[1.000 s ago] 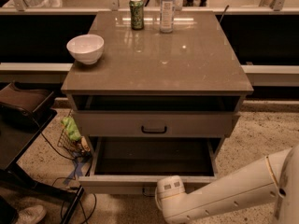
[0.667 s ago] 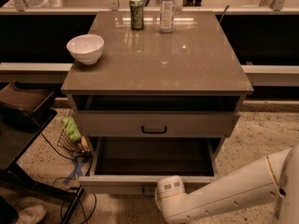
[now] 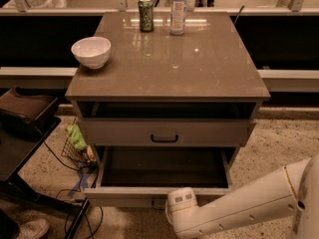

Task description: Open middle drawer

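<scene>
1. Cabinet. The cabinet top is a flat, square-cornered slab, brown and glossy, with light glare near its rear edge. Below it is a dark open slot.

2. Middle drawer. The middle drawer sits directly under that slot. Its front is a flat, matte grey-beige panel, wide and shallow. One small black bar handle is mounted at its centre. The front stands fully in and closed.

3. Bottom drawer. The bottom drawer is pulled out toward the camera. Its dark interior is exposed.

4. Gripper. The gripper is at the end of a smooth white arm that enters from the lower right. It is low, just in front of the bottom drawer's front edge and well below the black handle. Whether it is open or closed cannot be told. Nothing is seen in its hold.

5. Items on the top. A round white bowl stands near the left edge. A green can and a clear bottle stand upright at the rear, near each other. Their label text cannot be read.

6. Surroundings. The floor is speckled. A wire basket with a green item is left of the cabinet.

7. Change from the earlier frames. None: arm, both drawers and tabletop items remain in the same positions.
</scene>
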Controlling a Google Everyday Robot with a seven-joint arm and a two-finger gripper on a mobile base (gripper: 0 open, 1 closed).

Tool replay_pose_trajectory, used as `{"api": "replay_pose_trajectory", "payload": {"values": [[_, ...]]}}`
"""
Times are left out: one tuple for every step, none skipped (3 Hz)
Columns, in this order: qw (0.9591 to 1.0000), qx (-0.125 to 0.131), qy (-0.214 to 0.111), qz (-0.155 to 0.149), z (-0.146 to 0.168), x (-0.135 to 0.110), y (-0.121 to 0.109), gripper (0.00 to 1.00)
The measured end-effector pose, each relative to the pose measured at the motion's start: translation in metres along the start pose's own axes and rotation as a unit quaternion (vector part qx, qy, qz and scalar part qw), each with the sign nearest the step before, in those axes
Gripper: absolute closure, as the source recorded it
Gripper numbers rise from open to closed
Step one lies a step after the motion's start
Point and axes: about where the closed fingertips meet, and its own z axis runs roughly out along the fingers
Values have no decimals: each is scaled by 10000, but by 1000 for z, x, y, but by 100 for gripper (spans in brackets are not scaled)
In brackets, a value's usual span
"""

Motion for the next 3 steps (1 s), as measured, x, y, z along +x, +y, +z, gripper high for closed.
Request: {"api": "replay_pose_trajectory", "payload": {"values": [[10000, 24, 38, -12, -3, 0, -1, 100], [10000, 24, 38, -12, -2, 0, -1, 100], [10000, 24, 39, -12, -2, 0, -1, 100]]}}
